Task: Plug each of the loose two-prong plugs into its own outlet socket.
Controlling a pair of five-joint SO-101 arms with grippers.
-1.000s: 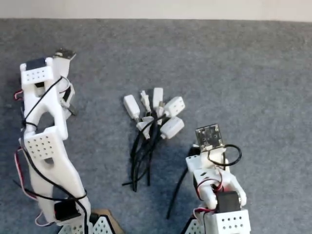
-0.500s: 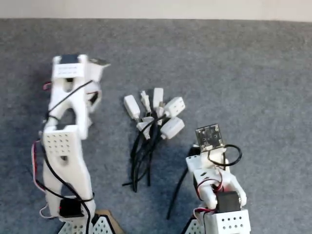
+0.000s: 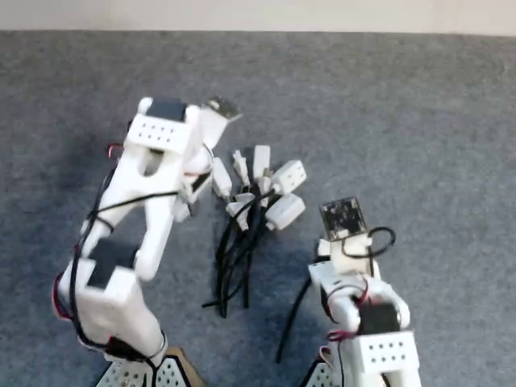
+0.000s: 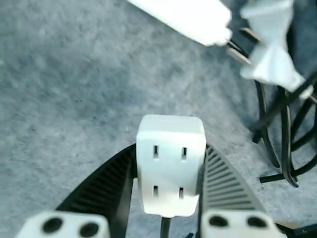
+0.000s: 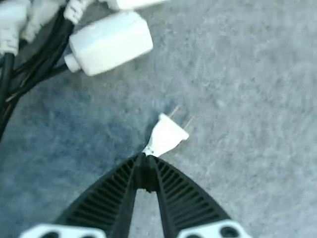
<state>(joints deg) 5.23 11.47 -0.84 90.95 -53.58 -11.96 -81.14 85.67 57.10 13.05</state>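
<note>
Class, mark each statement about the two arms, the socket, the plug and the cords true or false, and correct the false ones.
1. The left gripper holds a white socket. True.
2. The right gripper is open and empty. False: it is shut on a two-prong plug.
3. The cords in the pile are black. True.
4. The table top is bare wood. False: it is covered in grey carpet.

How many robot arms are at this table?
2. The left arm is beside the cord pile; the left gripper is shut on a white outlet socket. The right arm is on the pile's other side; the right gripper is shut on a two-prong plug.
</note>
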